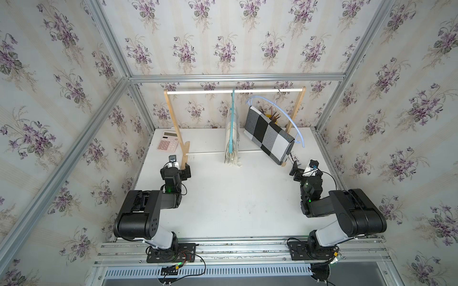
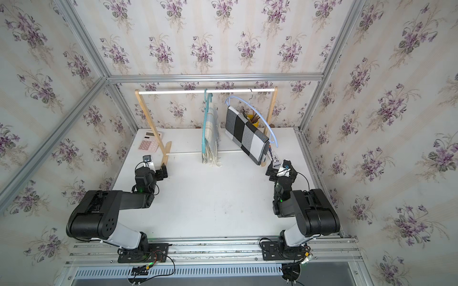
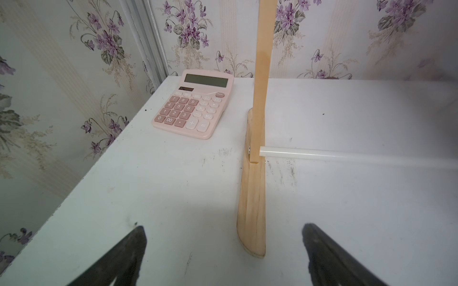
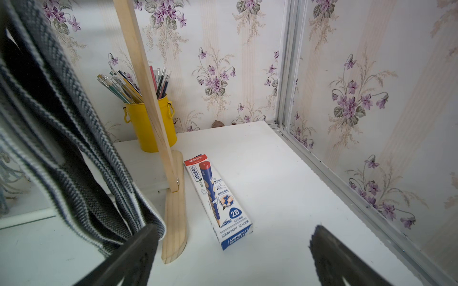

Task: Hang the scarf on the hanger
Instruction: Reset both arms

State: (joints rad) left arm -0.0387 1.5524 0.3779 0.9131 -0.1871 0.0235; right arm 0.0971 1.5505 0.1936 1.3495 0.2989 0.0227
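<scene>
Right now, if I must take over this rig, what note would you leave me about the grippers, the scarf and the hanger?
Grippers: left gripper open, empty, by one foot of the rack; right gripper open, empty, by the other foot, close to the checked scarf.
Things: checked scarf draped over the light blue hanger, which hangs tilted on the rack; pale plaid scarf on the teal hanger beside it.
Done: both scarves are on hangers, none on the table.
Left: probably nothing; just confirm the checked scarf sits securely.
</scene>
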